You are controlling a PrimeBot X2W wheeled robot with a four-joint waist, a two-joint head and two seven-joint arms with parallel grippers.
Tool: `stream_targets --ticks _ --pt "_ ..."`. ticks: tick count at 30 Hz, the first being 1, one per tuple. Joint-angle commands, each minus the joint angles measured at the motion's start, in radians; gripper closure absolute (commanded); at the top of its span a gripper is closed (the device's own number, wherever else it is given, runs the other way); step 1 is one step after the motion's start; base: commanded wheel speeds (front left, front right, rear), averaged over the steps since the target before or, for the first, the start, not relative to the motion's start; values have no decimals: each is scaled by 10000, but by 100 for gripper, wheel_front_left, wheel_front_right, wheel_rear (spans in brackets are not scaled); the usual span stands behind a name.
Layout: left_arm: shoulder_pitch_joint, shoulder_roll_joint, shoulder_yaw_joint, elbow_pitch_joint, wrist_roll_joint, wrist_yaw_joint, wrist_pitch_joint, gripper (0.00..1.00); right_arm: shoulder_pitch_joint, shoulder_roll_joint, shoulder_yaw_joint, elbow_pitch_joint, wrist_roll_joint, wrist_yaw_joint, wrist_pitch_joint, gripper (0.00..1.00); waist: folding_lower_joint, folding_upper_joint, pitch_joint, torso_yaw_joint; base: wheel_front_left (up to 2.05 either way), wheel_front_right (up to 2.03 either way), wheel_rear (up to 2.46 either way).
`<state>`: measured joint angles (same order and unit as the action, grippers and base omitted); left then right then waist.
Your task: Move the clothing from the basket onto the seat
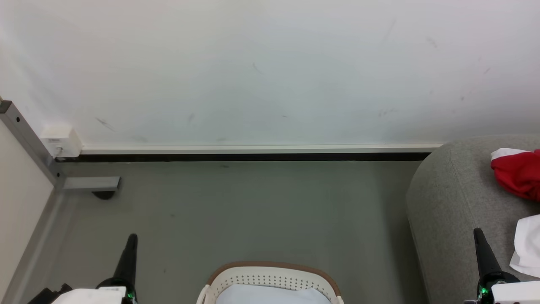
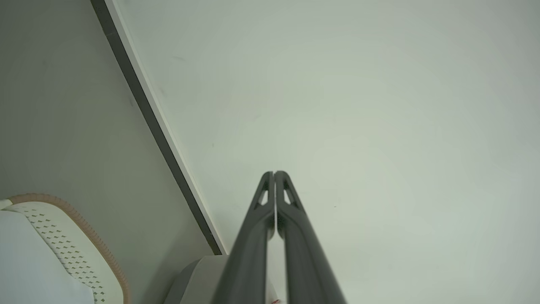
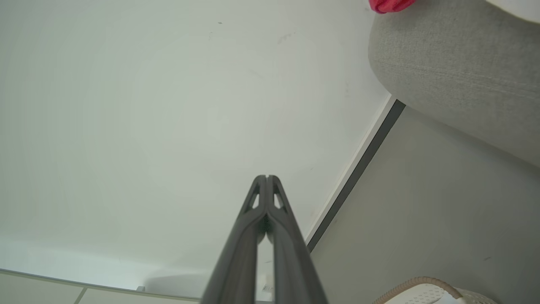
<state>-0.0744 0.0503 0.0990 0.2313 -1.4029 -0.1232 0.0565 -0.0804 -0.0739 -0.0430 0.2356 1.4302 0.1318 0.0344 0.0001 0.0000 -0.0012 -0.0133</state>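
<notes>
Red clothing [image 1: 517, 175] on grey seat [image 1: 447, 198]

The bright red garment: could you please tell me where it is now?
Head view, right edge: the bright red garment lies on the large grey fabric seat, beyond a white cloth.

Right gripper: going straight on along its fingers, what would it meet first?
Probably the white wall: the shut right gripper points at it with nothing between; the grey seat lies off to the side. Depth is unclear.
</notes>
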Motion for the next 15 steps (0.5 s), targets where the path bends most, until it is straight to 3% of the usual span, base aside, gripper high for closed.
stream_targets --ticks 1,15 --pt "-144 32 65 6 -216 -55 74 100 -168 -27 -85 -2 173 -16 62 100 -1 0 1 5 0 0 0" --pt "-277 19 118 76 -1185 -88 348 100 -237 17 -302 47 1172 -18 361 100 -1 0 22 67 0 0 0"
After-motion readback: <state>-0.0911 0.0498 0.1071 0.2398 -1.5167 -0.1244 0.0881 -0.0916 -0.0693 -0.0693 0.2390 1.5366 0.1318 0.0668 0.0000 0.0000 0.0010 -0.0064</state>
